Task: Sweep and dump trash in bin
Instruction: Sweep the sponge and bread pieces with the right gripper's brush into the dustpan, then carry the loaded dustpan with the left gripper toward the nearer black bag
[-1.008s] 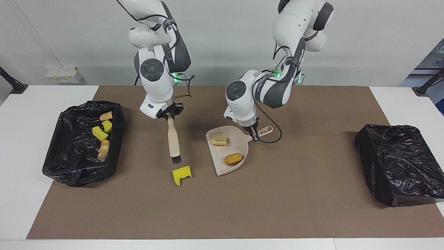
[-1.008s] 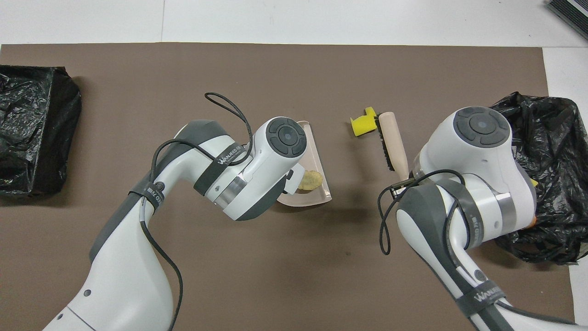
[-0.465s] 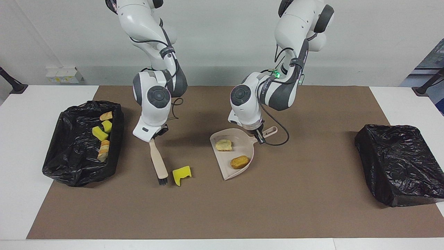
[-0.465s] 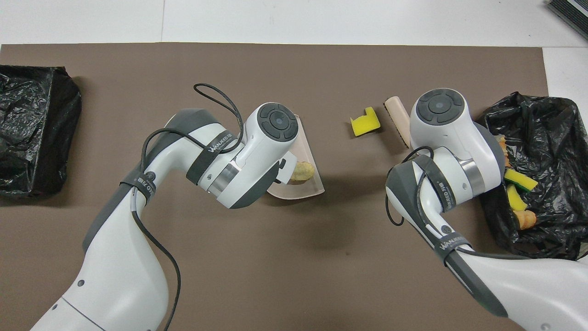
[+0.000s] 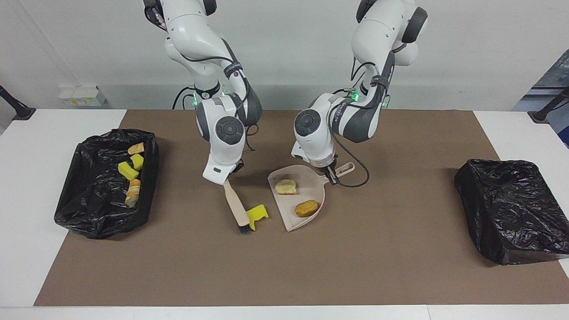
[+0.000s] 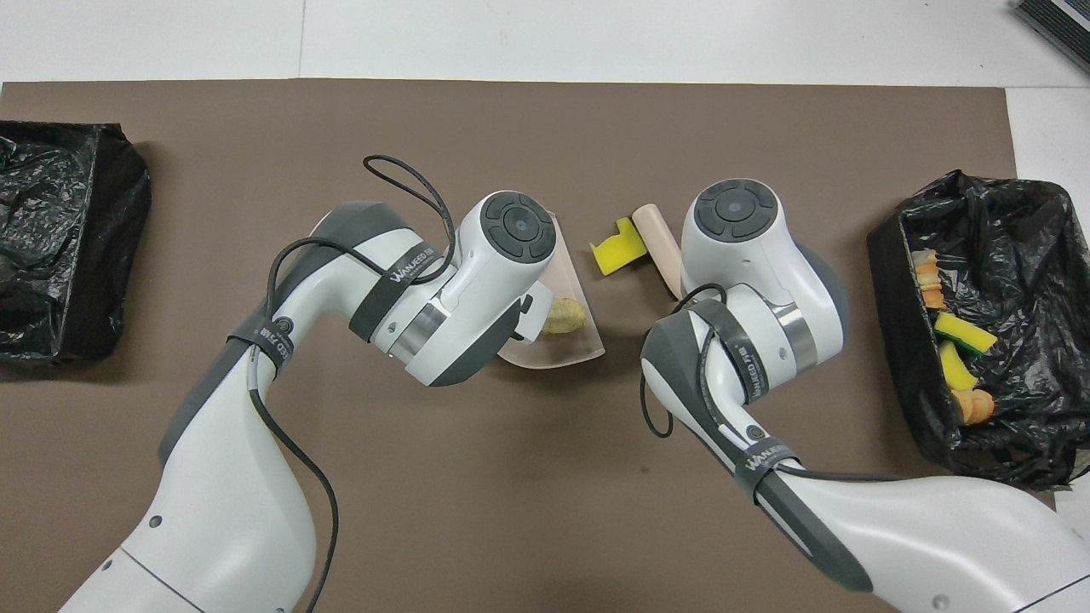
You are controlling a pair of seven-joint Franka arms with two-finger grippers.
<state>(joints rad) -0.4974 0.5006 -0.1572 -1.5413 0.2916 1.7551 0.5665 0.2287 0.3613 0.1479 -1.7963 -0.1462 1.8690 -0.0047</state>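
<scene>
The right gripper (image 5: 227, 176) is clamped on the handle of a beige wooden brush with dark bristles (image 5: 236, 207), tilted so the bristles reach the brown paper mat (image 5: 355, 266); the brush head touches a yellow notched sponge chunk (image 5: 258, 215) lying on the mat between the brush and the dustpan's open lip, just beside that lip without reaching it; in the overhead view the same chunk (image 6: 619, 249) sits against the brush (image 6: 661, 249). The left gripper (image 5: 331, 174) grips the handle of a beige plastic dustpan (image 5: 311, 189), which rests low on the mat with its mouth toward the brush; inside it lie a pale yellowish bread piece (image 5: 285, 186), nearer to the robots, and a tan-orange crusty piece (image 5: 306, 208), farther from them. A black-bag-lined bin (image 5: 89, 209) at the right arm's end of the table holds yellow and green-topped sponge scraps and bread pieces (image 5: 130, 173); a second black-bag-lined bin (image 5: 511, 209) stands at the left arm's end, well apart from the dustpan.
</scene>
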